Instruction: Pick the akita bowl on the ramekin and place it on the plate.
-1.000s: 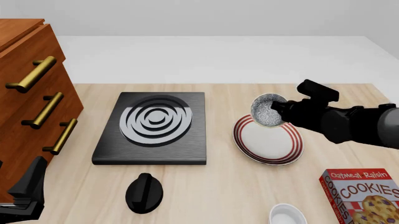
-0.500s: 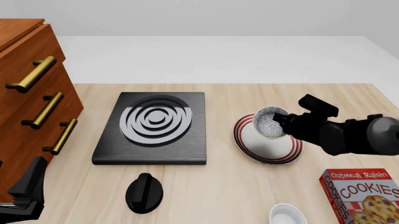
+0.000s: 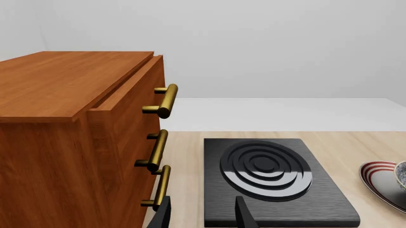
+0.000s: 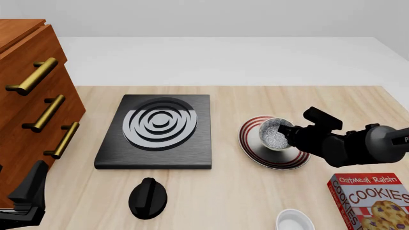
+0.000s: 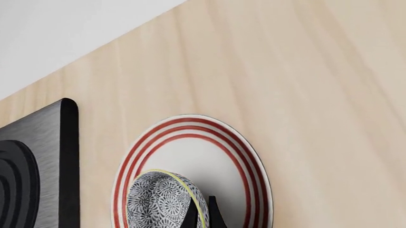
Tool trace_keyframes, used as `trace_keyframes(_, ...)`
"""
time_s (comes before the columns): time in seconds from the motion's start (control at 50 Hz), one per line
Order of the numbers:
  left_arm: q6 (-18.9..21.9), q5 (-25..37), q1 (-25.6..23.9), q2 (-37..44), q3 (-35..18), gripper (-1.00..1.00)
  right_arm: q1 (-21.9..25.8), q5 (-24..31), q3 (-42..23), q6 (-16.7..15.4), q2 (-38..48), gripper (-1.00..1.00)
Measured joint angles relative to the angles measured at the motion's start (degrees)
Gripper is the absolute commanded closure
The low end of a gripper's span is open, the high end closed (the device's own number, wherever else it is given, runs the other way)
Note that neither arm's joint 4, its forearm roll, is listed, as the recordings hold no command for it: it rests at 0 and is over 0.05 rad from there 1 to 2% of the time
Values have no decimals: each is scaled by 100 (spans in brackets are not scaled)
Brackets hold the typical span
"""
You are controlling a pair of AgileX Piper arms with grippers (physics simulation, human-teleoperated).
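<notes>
Reaching low, right arm (image 4: pixel 348 143) pinches akita bowl (image 4: pixel 275 133) over plate (image 4: pixel 255 154).

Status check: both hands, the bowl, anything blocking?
Right hand shut on speckled grey-and-white akita bowl, low over red-ringed white plate. Left hand open, idle beside black stove. Nothing blocking the plate.

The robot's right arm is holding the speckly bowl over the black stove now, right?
Not quite. The right gripper does hold the speckled akita bowl by its rim, but over the plate with the red rings, not the black stove. The front view shows the stove off to the left of the plate, with nothing on it.
</notes>
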Motion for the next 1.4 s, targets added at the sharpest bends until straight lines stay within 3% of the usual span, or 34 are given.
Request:
trace_keyframes(0.6, 1, -1, 0, 1, 0, -100, -66, -271, 22, 100, 288, 100)
trace_keyframes(0.62, 1, -1, 0, 2, 0, -100, -66, -276, 25, 106, 286, -100)
trace_keyframes(1.12, 1, -1, 0, 1, 0, -100, -98, -16, 122, 79, -451, -100)
trace_keyframes(1.28, 1, -9, 0, 6, 2, -100, -214, 512, 176, -22, -1427, -100)
trace_keyframes(1.4, 1, -6, 0, 3, 3, -100, -260, 1224, 171, -146, -2582, -100)
